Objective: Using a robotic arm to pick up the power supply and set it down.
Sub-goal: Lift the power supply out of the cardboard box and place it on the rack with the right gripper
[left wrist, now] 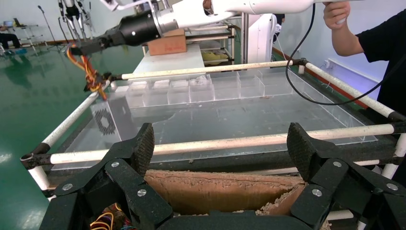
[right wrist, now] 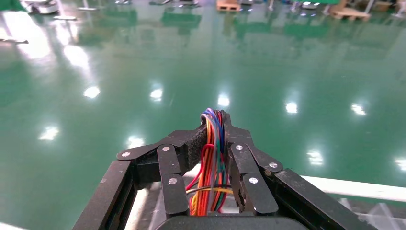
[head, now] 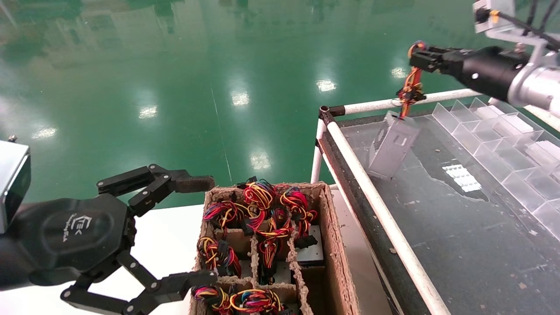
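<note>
Right gripper (head: 421, 57) pinches wires; power supply (head: 392, 145) dangles below.

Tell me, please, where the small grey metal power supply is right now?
In the head view it hangs on the robot's right, the grey metal power supply dangling tilted by its coloured wire bundle from the right gripper, over the white-railed table's far-left corner.

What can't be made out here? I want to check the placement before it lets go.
- Power supply: whether its lower corner touches the clear tabletop; no view settles it.
- Right wrist view: right gripper shut on the wire bundle; its fingers hide the box.
- Left gripper, open: its body and fingers show.
</note>
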Action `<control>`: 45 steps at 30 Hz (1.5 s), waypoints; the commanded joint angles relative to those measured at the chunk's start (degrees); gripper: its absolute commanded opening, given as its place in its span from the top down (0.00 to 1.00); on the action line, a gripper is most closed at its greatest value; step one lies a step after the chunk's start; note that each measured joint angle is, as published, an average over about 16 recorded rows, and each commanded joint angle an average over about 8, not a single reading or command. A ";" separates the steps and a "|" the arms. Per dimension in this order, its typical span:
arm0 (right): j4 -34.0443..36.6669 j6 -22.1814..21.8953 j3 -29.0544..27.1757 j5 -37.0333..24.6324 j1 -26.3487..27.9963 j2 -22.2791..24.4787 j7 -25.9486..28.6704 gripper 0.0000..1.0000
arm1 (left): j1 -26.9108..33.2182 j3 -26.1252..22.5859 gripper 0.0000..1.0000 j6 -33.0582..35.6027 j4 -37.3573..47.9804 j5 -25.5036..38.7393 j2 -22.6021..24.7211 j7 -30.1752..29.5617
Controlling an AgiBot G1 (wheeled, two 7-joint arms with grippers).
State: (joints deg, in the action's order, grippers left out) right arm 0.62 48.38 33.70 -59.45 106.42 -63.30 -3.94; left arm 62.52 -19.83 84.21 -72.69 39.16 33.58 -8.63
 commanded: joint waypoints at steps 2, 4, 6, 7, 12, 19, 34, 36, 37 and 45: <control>-0.29 0.39 0.13 -0.20 -0.44 -0.78 0.35 1.00 | 0.00 0.00 0.00 0.00 0.00 0.00 0.00 0.00; -0.49 0.55 0.19 -0.29 -0.52 -1.54 0.51 1.00 | 0.00 0.00 0.00 0.00 0.00 0.00 0.00 0.00; -0.67 0.66 0.27 -0.40 -0.49 -2.30 0.64 1.00 | 0.00 -0.01 0.00 0.00 0.00 0.00 0.00 0.00; -0.75 0.71 0.32 -0.48 -0.44 -2.68 0.70 1.00 | 0.00 -0.01 0.00 0.00 0.00 0.00 0.00 0.00; -1.06 0.78 0.80 -1.17 0.06 -4.38 0.73 1.00 | 0.00 -0.01 0.00 0.00 0.00 -0.01 0.00 0.01; -1.20 0.43 1.71 -2.46 0.56 -6.54 0.18 1.00 | 0.00 -0.02 0.00 -0.01 0.00 -0.01 -0.01 0.01; -1.40 -5.45 1.92 -2.82 1.38 -8.74 -2.90 1.00 | 0.01 -0.03 0.00 -0.01 0.00 -0.02 -0.01 0.02; -1.42 -6.49 1.78 -2.62 1.42 -8.92 -3.38 1.00 | 0.01 -0.03 0.00 -0.01 0.00 -0.02 -0.01 0.02; -1.42 -6.94 1.70 -2.51 1.38 -9.03 -3.59 1.00 | 0.01 -0.03 0.00 -0.01 0.00 -0.02 -0.01 0.02; -1.17 -8.29 1.33 -1.99 0.07 -10.16 -4.75 1.00 | 0.01 -0.04 0.00 -0.02 0.00 -0.03 -0.02 0.02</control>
State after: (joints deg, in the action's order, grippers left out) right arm -0.60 40.24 35.04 -61.45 106.62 -73.34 -8.63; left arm 62.53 -19.87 84.20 -72.69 39.13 33.57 -8.61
